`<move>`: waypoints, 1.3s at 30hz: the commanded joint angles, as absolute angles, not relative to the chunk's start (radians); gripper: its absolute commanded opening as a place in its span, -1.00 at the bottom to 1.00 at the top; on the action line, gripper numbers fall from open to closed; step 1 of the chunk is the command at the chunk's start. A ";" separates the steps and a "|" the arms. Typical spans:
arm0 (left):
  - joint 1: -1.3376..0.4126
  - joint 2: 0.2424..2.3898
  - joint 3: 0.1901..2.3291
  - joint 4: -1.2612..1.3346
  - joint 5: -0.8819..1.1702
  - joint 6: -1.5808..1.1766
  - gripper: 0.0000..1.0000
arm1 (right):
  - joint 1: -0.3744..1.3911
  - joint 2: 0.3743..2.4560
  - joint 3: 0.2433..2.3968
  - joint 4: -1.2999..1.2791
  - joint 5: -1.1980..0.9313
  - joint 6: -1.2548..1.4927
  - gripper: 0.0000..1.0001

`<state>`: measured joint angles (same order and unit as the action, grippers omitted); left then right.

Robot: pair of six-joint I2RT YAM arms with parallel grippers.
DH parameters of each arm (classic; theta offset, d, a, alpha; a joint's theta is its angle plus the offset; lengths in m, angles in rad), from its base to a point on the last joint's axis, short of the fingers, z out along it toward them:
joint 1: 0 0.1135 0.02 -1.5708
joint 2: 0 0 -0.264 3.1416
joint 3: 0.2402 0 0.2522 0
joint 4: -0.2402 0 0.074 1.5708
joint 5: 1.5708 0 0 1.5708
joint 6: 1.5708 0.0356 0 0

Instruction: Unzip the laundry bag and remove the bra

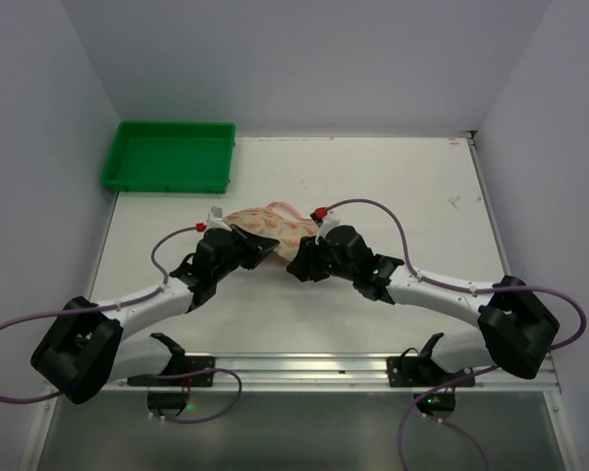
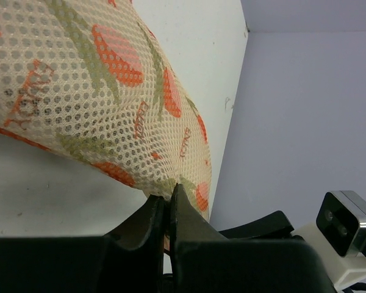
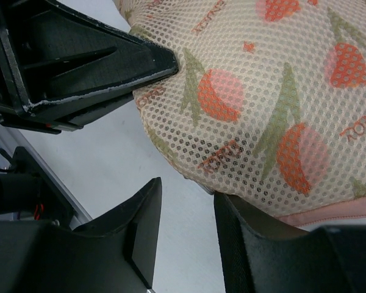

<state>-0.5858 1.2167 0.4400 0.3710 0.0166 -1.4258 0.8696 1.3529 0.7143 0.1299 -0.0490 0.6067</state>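
Observation:
The laundry bag [image 1: 275,228] is a cream mesh case with orange-pink print, held up, closed, above the table's middle between both grippers. My left gripper [image 1: 268,247] is at its near left edge. In the left wrist view the jaws [image 2: 169,196] are shut, pinching the bag's [image 2: 97,91] lower edge. My right gripper [image 1: 294,265] is open at the bag's near right edge. In the right wrist view [image 3: 188,188] one finger [image 3: 244,232] lies under the bag [image 3: 280,91] by its pink rim [image 3: 329,210]; the other stands clear over bare table. The bra is hidden.
A green plastic tray [image 1: 167,184] stands at the back left against the wall. White walls close the table on the left, back and right. The left gripper's finger [image 3: 110,67] lies close above the right gripper's jaws. A metal rail [image 1: 304,368] runs along the near edge.

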 commanded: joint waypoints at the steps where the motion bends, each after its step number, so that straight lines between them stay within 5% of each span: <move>1: -0.604 1.172 0.451 0.400 0.040 -1.439 -1.00 | 0.870 1.356 0.768 0.232 -0.002 0.581 -0.17; 6: -0.604 1.167 0.456 0.397 0.048 -1.425 -1.00 | 0.870 1.364 0.778 0.229 0.032 0.568 -0.42; 12: -0.604 1.166 0.472 0.353 0.048 -1.362 -1.00 | 0.868 1.335 0.750 0.195 0.095 0.545 -1.00; 27: -0.434 1.238 0.425 0.322 0.271 -1.158 -1.00 | 0.841 1.089 0.644 -0.095 0.127 0.410 -1.00; 35: -0.365 1.437 0.670 0.134 0.411 -0.743 -1.00 | 0.838 1.084 0.653 -0.100 0.052 0.370 -1.00; 37: -0.365 1.483 0.736 0.141 0.454 -0.710 -0.89 | 0.839 1.127 0.696 -0.074 -0.027 0.373 -1.00; 39: -0.365 1.489 0.773 0.130 0.446 -0.709 -0.49 | 0.841 1.196 0.721 -0.020 -0.083 0.394 -1.00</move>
